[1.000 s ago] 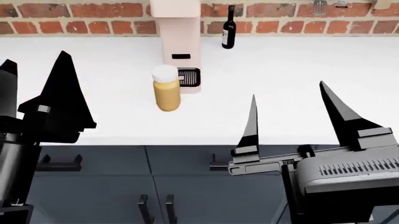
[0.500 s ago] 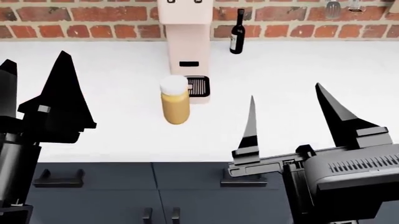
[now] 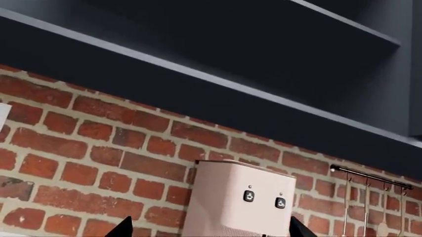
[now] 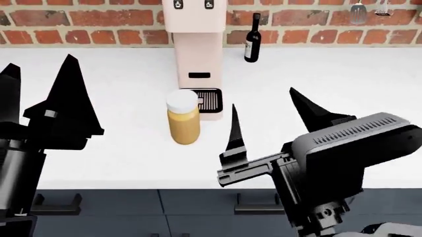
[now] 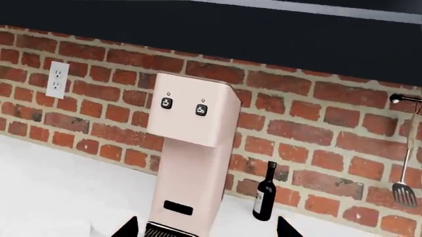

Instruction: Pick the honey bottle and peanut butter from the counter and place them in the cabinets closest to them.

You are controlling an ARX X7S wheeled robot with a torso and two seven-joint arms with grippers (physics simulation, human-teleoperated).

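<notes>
White worktop (image 4: 343,84) spans the middle of the head view. Jar (image 4: 183,117) with white lid and amber contents stands upright at centre, just in front of the pink coffee machine (image 4: 196,44). Dark bottle (image 4: 252,32) stands at the brick wall, upper centre. Left tool (image 4: 41,94), left edge: open, empty. Right tool (image 4: 267,121), lower right: open, empty, near the jar.

**Three camera views of one kitchen wall**

The head camera looks forward and down over the white table (image 4: 329,74) to the brick wall (image 4: 99,19). Both wrist cameras tilt upward at that wall, beneath dark cabinets (image 3: 197,39). All three views share the pink coffee machine (image 4: 195,44); head and right wrist views share the wine bottle (image 5: 265,197).
</notes>
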